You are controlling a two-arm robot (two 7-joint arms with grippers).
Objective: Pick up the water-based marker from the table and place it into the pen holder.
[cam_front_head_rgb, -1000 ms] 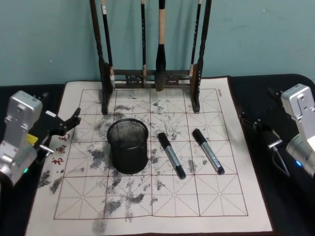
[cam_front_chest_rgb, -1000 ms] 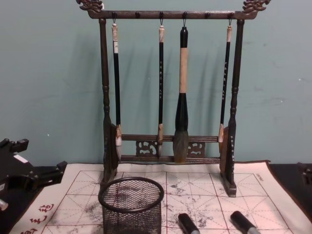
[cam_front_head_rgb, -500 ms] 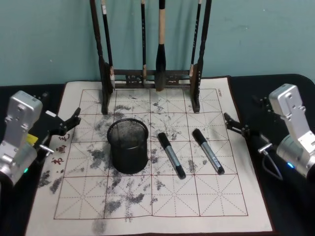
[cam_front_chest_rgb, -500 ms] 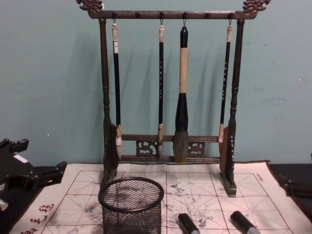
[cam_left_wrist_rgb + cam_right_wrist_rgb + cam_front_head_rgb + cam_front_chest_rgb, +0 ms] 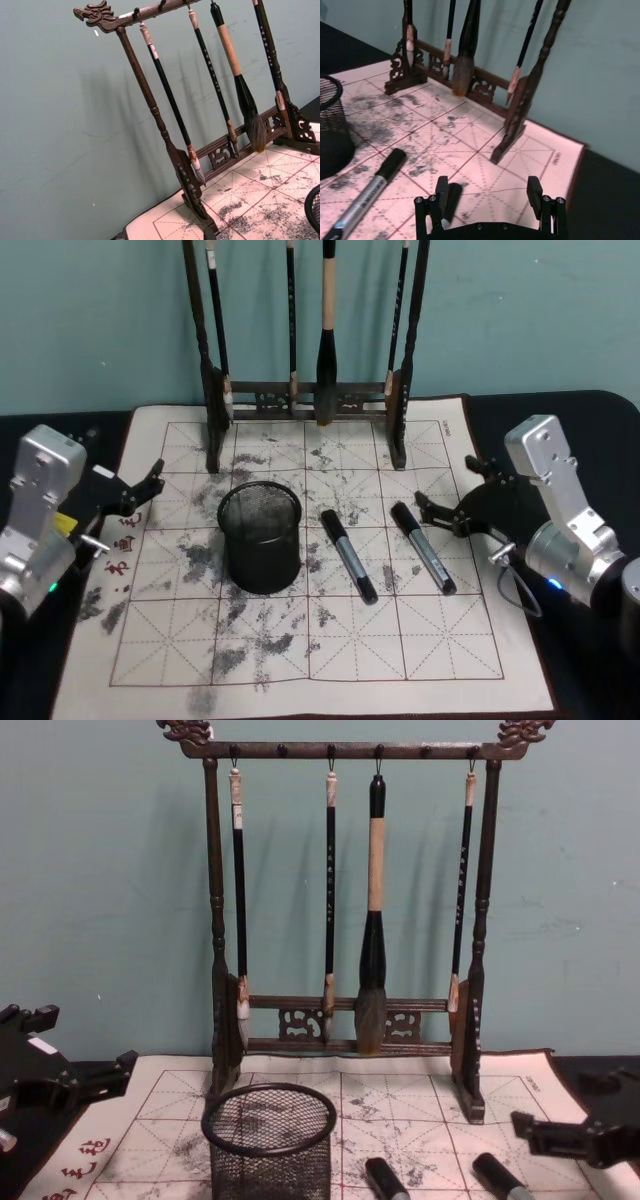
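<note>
Two black-capped grey water-based markers lie side by side on the stained grid mat [image 5: 300, 650]: one [image 5: 348, 555] just right of the pen holder, the other [image 5: 422, 547] further right. The pen holder [image 5: 260, 537] is a black mesh cup standing upright near the mat's middle. My right gripper [image 5: 447, 490] hovers open just right of the right-hand marker's cap. In the right wrist view its fingers [image 5: 441, 189] straddle the mat, with that marker's cap [image 5: 451, 199] under one finger and the other marker [image 5: 370, 192] off to the side. My left gripper [image 5: 146, 489] rests open at the mat's left edge.
A tall dark wooden brush rack [image 5: 310, 395] with several hanging brushes stands across the back of the mat, behind the pen holder. The mat's front quarter [image 5: 400, 640] holds nothing but ink stains. Dark tabletop [image 5: 590, 410] borders the mat.
My right arm has swung left from the table's right side, over the mat's edge, to beside the right-hand marker. The left arm, markers and pen holder have not moved.
</note>
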